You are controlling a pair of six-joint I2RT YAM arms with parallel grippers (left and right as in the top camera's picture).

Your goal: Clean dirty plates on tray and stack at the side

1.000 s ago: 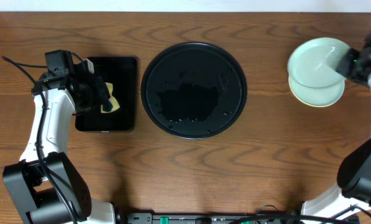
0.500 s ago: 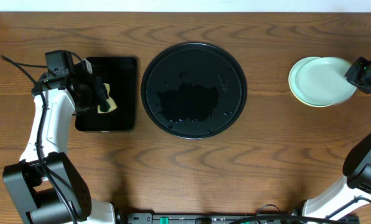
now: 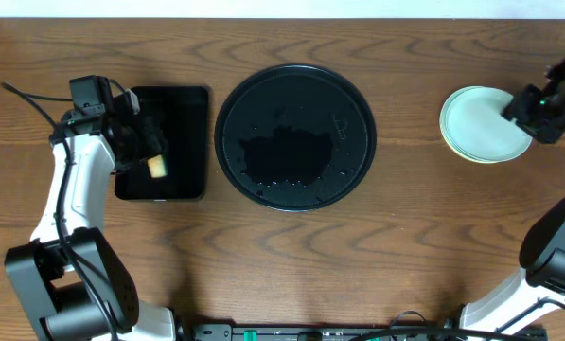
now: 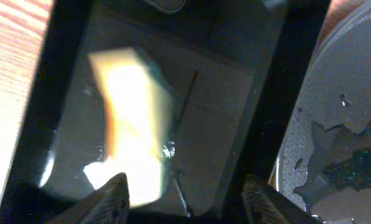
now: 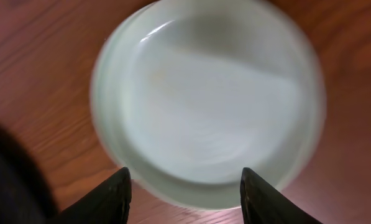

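Already the plates (image 3: 473, 128) sat stacked at the right side of the worktop (image 3: 405, 246), a light blue one on top. They were well apart from the tray (image 3: 254, 95), which lay wet in the middle. My right end effector (image 5: 185, 194) hung over the stack's right edge, fingers apart and gripping nothing. Left of the tray, a smaller rectangular black tray (image 3: 183, 114) held a yellow sponge (image 4: 132, 124). My left end effector (image 4: 188, 196) hovered above it, fingers spread, the sponge lying loose.
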